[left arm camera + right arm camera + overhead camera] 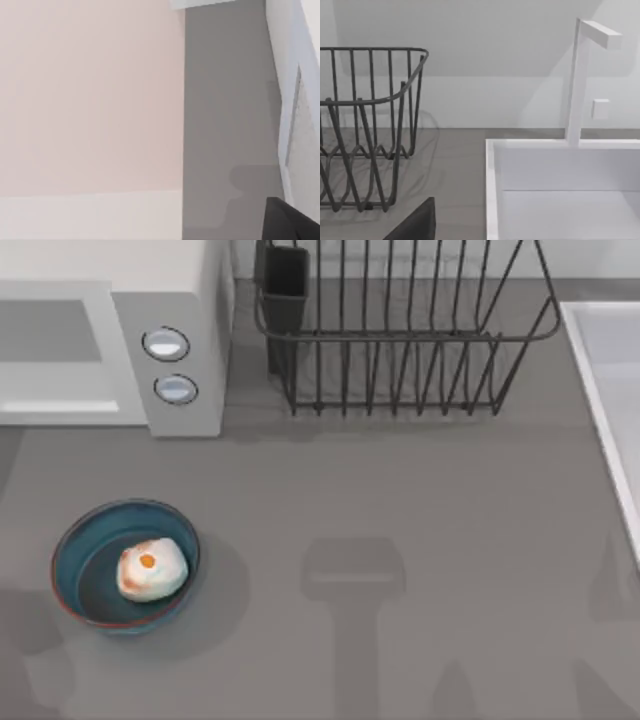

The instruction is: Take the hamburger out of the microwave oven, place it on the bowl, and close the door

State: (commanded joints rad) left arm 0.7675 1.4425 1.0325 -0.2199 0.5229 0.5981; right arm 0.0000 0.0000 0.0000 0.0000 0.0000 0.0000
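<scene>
Standing at the tabletop's far left corner, the microwave oven (110, 335) has its door (55, 350) flush. Near the left edge, the bowl (85, 540) cradles the hamburger (152, 570), probably soft, best gripped by its sides. Jaw states: cannot tell.

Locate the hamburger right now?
Top view: the hamburger sits inside the bowl on the table's left, in front of the microwave oven.
</scene>
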